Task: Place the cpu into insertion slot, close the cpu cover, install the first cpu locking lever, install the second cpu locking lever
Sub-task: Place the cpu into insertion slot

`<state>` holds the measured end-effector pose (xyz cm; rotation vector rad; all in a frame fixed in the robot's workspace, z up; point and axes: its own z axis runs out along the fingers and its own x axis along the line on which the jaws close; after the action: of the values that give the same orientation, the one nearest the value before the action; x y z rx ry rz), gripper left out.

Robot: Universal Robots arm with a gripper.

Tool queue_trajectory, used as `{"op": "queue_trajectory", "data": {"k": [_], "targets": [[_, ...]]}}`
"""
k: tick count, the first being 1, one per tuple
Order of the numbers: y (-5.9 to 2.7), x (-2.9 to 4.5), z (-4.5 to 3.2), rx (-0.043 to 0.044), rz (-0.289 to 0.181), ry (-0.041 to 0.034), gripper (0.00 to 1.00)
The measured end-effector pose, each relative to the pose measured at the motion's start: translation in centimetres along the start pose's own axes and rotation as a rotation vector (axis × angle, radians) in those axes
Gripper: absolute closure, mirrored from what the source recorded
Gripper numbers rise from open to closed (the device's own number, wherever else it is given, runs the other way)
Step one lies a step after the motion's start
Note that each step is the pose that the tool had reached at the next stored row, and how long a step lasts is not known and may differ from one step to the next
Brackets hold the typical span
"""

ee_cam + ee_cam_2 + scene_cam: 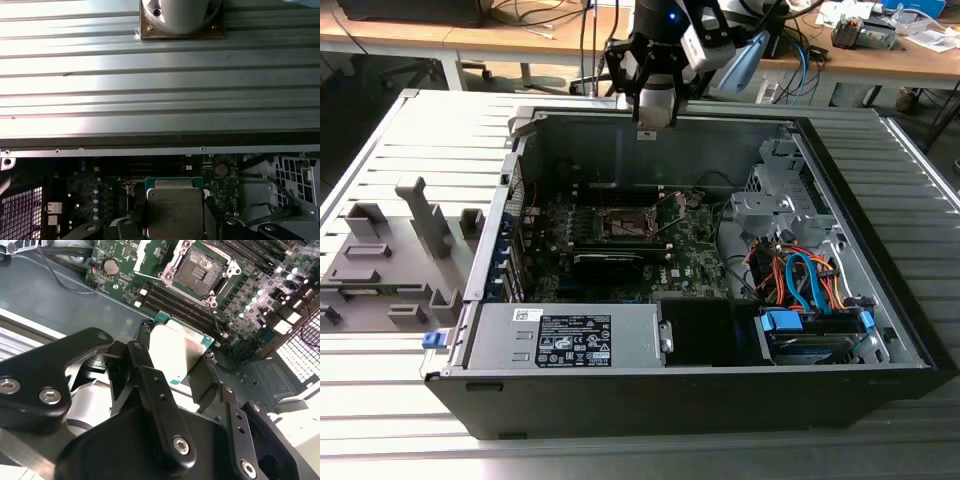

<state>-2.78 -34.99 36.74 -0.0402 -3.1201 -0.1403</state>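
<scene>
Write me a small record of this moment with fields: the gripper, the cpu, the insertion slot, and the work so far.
gripper: shut on the cpu, high over the computer case
cpu: gripped by its edges, metal top showing, above the motherboard
insertion slot: empty, uncovered, contacts visible
progress: cpu not yet placed

The cpu (pixel 180 352) is pale silver with a green border, the fingers (pixel 202 382) black, the motherboard (pixel 122 255) green.

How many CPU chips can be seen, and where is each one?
1. The cpu is held by the gripper, raised above the motherboard; the insertion slot is empty.
</scene>
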Motion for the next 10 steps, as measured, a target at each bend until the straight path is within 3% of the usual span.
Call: {"op": "queue_trajectory", "data": {"k": [10], "targets": [[-0.36, -0.01, 0.08, 0.0002, 0.000, 0.0001, 0.46]]}}
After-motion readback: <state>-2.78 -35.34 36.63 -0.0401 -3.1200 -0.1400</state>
